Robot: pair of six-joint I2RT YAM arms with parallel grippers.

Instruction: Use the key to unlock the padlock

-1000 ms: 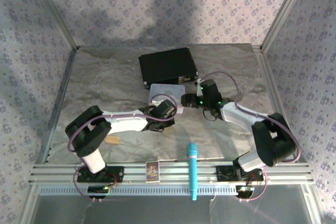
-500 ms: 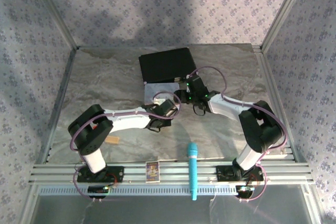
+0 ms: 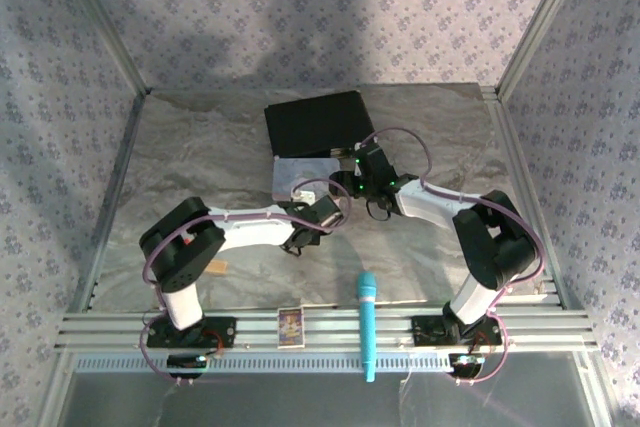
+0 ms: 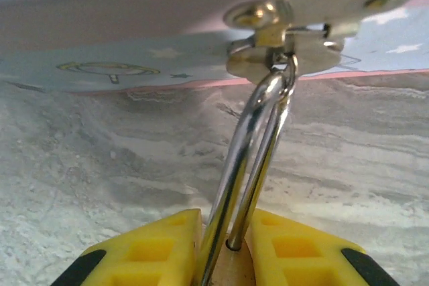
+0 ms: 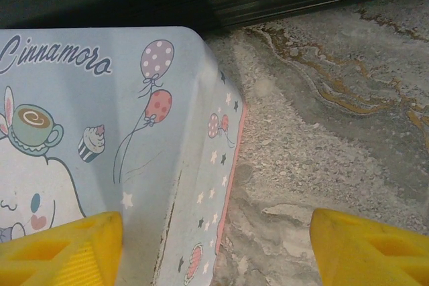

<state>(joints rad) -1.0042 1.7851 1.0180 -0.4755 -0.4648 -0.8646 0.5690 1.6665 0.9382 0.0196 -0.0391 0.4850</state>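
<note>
Mid-table, the cartoon tin (image 3: pixel 295 175) is set just in front of the black case (image 3: pixel 318 124). The padlock (image 4: pixel 244 159) is hooked through the tin's hasp (image 4: pixel 301 28) on the near side and is gripped between the fingers of the left gripper (image 4: pixel 223 222). The tin's right corner is framed between the 2 spread fingers of the right gripper (image 5: pixel 214 246). 1 microphone-like stick (image 3: pixel 367 322) is laid across the front rail (image 3: pixel 530 332), to the right of a small box (image 3: pixel 290 325). 1 tan block (image 3: pixel 215 268) is placed beside the left arm.
</note>
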